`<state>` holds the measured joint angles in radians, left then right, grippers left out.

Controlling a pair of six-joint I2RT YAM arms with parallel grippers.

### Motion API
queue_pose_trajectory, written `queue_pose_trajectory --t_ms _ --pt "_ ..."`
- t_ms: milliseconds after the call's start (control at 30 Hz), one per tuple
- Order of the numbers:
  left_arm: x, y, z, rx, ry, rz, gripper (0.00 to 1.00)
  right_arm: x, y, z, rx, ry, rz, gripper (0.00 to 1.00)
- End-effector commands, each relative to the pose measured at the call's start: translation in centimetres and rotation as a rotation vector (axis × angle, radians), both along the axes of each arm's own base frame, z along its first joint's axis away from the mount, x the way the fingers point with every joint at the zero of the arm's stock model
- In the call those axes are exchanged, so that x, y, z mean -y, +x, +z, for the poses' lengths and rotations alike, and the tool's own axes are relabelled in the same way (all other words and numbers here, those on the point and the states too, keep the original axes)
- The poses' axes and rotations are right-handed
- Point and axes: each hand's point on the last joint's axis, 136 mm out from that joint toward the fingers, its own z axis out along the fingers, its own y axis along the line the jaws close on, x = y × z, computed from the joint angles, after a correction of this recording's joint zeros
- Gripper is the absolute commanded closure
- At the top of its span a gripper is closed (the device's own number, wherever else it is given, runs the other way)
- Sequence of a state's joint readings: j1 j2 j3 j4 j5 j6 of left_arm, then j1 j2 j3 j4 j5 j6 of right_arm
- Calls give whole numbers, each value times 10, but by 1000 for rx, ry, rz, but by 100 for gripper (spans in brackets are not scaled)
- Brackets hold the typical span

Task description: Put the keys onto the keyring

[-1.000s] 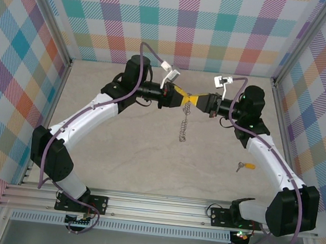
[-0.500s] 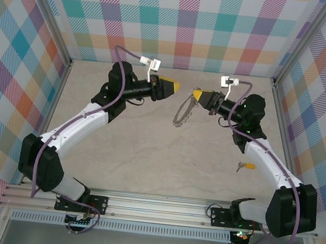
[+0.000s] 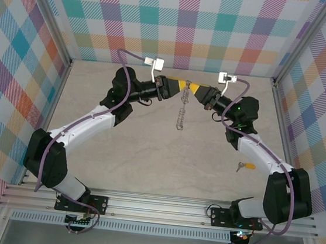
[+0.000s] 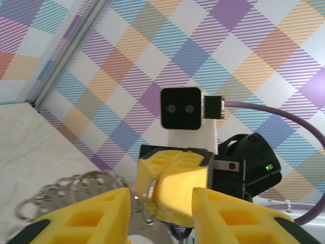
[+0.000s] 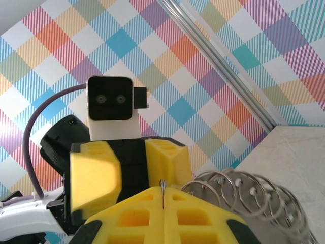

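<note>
Right tool (image 5: 162, 192) pinched shut on keyring (image 5: 238, 193), left tool (image 4: 160, 203) part-open; overhead, key (image 3: 245, 165) lying on table (image 3: 125, 147)

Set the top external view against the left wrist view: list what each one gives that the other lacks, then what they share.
Top external: the key lying on the table near the right arm, and the keyring hanging its full length over the table. Left wrist: close up, the right gripper with its jaws shut on the ring's wire, and the left gripper with its own jaws standing apart. Both: the keyring, the two grippers nose to nose, the checked wall.
</note>
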<state>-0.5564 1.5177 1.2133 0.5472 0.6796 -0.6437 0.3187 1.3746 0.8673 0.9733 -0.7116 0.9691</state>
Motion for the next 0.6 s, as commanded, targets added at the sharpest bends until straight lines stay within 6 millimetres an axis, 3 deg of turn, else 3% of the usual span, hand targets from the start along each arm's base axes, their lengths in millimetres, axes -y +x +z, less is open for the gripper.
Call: queue_pose_trajectory --t_ms 0,567 --pt "3 -5 10 37 -40 -21 63 4 -6 30 99 73 -12 100" --pt "10 -2 5 35 -46 -27 64 5 -3 25 80 91 -27 100"
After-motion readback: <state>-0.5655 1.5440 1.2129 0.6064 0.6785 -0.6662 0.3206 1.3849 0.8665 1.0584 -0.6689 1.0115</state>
